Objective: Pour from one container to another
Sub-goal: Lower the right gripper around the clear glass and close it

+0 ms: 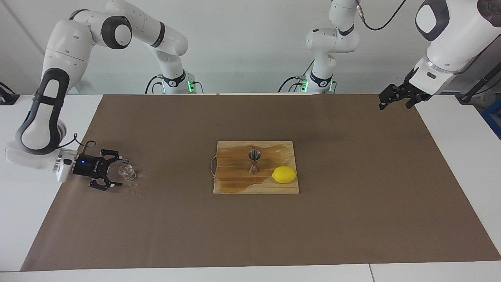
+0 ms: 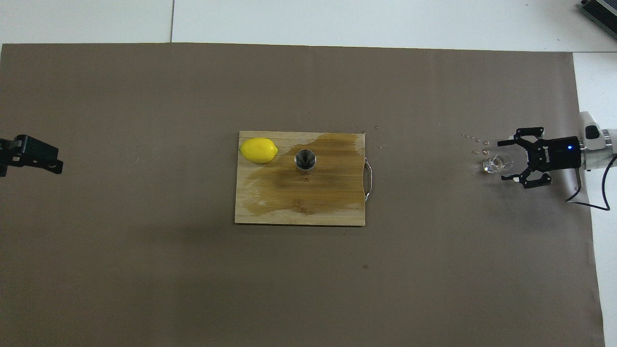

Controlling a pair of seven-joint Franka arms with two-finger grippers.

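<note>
The glass tumbler [image 1: 127, 171] is stood at the bench's right-arm edge, between the right gripper [image 1: 116, 171]'s open jaws; the left gripper [image 1: 395, 101] is parked, jaws open.

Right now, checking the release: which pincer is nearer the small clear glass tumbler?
Right. The right pincer sits open beside the small clear glass tumbler; the left pincer waits at the other end.

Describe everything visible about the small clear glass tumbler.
The small clear glass tumbler is short, transparent and thick-based. It stands upright on the brown table cover toward the right arm's end, droplets scattered beside it. The right gripper sits level beside it, jaws open, not gripping it.
</note>
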